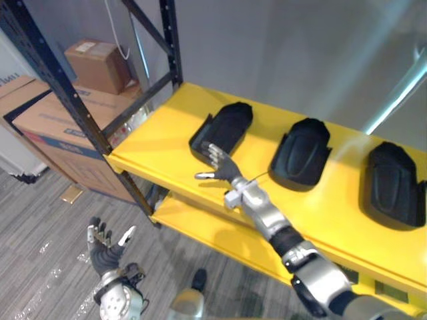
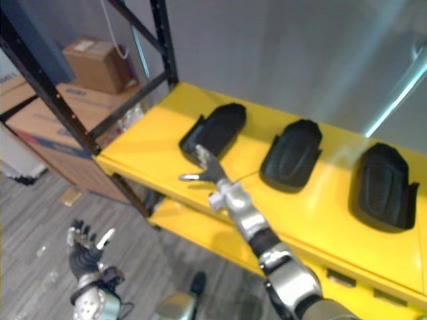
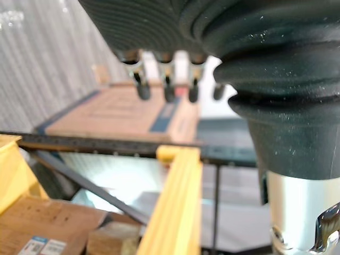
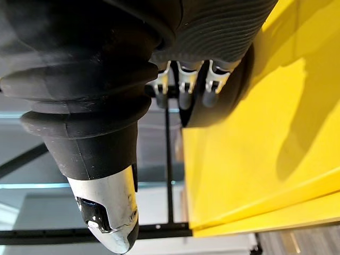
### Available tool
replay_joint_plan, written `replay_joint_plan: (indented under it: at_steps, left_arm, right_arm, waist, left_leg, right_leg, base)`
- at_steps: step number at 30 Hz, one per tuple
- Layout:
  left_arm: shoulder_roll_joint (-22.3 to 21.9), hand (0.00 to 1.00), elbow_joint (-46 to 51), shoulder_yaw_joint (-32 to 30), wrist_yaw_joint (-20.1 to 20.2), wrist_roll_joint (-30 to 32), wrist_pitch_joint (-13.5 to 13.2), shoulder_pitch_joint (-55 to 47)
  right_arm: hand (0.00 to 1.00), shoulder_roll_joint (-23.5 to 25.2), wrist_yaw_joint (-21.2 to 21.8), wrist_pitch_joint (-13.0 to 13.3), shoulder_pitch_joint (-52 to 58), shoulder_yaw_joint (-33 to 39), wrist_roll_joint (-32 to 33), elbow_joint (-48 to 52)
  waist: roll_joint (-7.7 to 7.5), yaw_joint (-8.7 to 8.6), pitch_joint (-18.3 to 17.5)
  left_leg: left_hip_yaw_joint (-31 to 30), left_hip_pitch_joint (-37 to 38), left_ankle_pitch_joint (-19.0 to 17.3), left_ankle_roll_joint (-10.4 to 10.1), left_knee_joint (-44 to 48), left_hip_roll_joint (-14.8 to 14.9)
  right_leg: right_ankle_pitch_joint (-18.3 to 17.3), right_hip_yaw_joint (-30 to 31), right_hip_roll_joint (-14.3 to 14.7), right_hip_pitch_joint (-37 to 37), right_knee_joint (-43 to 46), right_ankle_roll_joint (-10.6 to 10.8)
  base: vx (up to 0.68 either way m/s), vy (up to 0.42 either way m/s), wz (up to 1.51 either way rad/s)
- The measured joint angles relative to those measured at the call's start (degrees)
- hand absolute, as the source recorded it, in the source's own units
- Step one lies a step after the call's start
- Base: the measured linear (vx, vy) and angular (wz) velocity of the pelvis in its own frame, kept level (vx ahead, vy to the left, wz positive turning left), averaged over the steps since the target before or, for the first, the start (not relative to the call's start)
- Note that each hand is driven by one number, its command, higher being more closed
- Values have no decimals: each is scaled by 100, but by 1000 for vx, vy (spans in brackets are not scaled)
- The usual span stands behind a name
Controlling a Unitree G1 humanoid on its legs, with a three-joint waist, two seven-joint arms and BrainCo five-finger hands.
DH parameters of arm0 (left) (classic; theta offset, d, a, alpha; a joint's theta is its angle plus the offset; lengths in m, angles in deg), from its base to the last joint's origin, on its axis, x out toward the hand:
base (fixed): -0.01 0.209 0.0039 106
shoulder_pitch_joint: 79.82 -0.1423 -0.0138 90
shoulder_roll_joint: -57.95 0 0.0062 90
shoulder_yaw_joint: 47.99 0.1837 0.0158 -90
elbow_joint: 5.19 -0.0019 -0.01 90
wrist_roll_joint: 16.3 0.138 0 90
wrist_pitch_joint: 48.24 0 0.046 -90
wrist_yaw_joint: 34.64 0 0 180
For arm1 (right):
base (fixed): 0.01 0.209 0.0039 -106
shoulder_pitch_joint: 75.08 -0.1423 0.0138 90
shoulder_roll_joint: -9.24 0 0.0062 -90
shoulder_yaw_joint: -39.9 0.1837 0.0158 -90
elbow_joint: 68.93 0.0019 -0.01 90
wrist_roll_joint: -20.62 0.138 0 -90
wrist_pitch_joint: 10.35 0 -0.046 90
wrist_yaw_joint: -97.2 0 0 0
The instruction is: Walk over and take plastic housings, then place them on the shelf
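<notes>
I see one black moulded plastic housing [image 1: 223,130] lying flat near the left end of the yellow shelf board [image 1: 160,133]. A second housing [image 1: 301,153] lies mid-board and a third housing [image 1: 393,183] rightward, all apart.

Boxes and carpet off to your left
You'll see a small cardboard box [image 1: 97,63] sitting on top of a large cardboard box [image 1: 57,123], which stands on the grey carpet floor [image 1: 40,253]; a white cable [image 1: 112,27] hangs down the grey wall [image 1: 280,47] just above the small box, and a flat tan scrap [image 1: 70,194] lies on the floor beside the large box
</notes>
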Motion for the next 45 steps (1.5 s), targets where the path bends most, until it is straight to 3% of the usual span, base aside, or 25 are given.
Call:
replay_joint_plan:
  at_steps: [16,28,30,33,35,37,41,45]
  left_arm:
    - [-1,0,0,-4,-13,-39,0,12]
    - [0,0,0,-10,-13,-42,-9,15]
    - [0,0,0,-46,-16,-42,-40,17]
    - [0,0,-23,-152,-15,-40,-89,9]
    - [-1,0,-106,-316,-23,-41,-121,8]
    - [2,0,-168,-342,-55,-44,-121,-4]
    - [3,0,-267,-253,-81,-117,-121,41]
    - [3,0,-558,-223,-81,-341,-117,129]
  right_arm:
    - [0,-30,-455,-122,-149,247,-274,-97]
    - [0,-90,-341,-112,-348,267,-435,10]
    - [0,-119,-216,-112,-303,266,-425,403]
    - [0,-226,-58,3,221,353,-434,1993]
    - [0,-388,63,289,879,502,-428,3449]
    - [0,-559,120,418,1292,643,-417,4297]
    - [0,-706,89,662,2115,1115,-374,5292]
    - [0,-790,-261,908,2893,1958,-374,6021]
  waist:
    - [62,-1,49]
    - [6,-12,117]
    - [-36,-43,152]
    - [-120,-176,212]
    - [-193,-308,225]
    - [-232,-398,212]
    - [-263,-706,211]
    - [-301,-1000,182]
  left_leg:
    - [21,0,0,1,4,23]
    - [91,3,-5,4,2,43]
    - [129,-7,-13,11,1,51]
    - [212,-7,-44,39,1,49]
    - [359,7,-75,55,2,49]
    - [571,37,-88,60,3,74]
    - [993,199,-171,92,-8,120]
    - [1282,319,-286,106,-12,163]
  right_leg:
    - [11,7,0,2,-25,16]
    - [20,33,-4,-17,-39,28]
    - [23,66,-6,-50,-42,28]
    - [30,186,-28,-99,-38,34]
    - [51,335,-63,-168,-21,54]
    - [150,522,-86,-243,25,95]
    - [246,927,-94,-321,4,92]
    - [249,1226,-87,-386,-78,73]
  base:
    - [0,0,0]
    - [0,0,-2]
    - [-2,0,-9]
    - [12,6,-13]
    - [34,10,-29]
    - [41,9,-45]
    - [-10,20,-57]
    - [-51,26,-40]
